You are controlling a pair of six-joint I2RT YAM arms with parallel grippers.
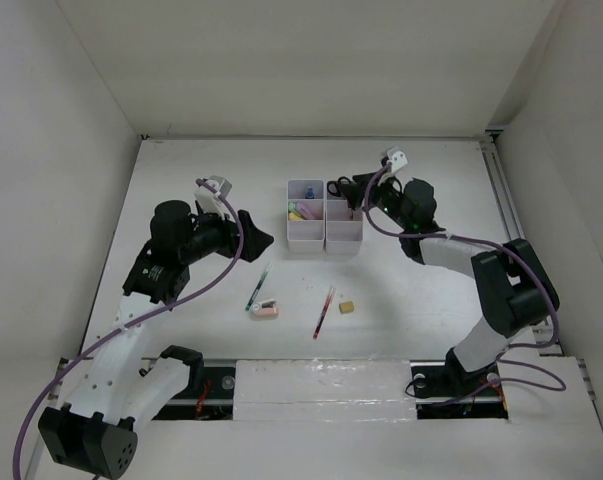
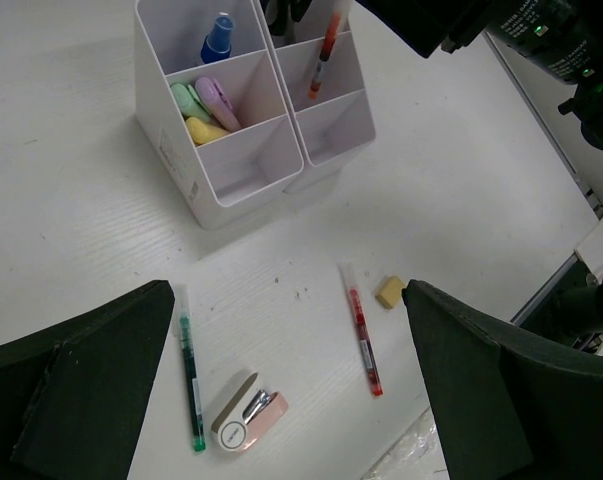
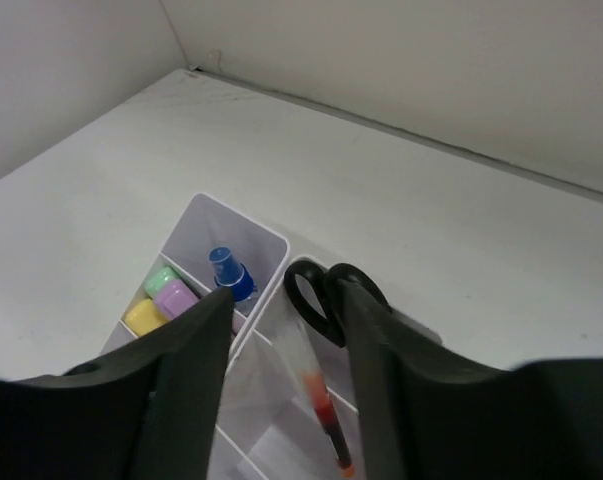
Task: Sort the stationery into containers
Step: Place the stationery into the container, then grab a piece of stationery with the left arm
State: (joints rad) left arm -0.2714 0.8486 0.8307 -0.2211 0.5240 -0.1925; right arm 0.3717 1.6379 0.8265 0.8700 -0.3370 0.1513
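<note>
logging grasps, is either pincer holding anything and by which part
Nothing in the left pincer. A red pen stands between the right pincer's fingers; grip cannot be told.

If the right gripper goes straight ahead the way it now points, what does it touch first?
Most likely the red pen standing in the organiser. It lies between the open fingers of the right gripper, though depth is hard to judge.

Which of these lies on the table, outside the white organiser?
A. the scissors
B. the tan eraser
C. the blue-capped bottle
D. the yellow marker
B: the tan eraser lies on the bare table near a red pen, while the bottle, scissors and yellow marker sit in the organiser compartments.
</note>
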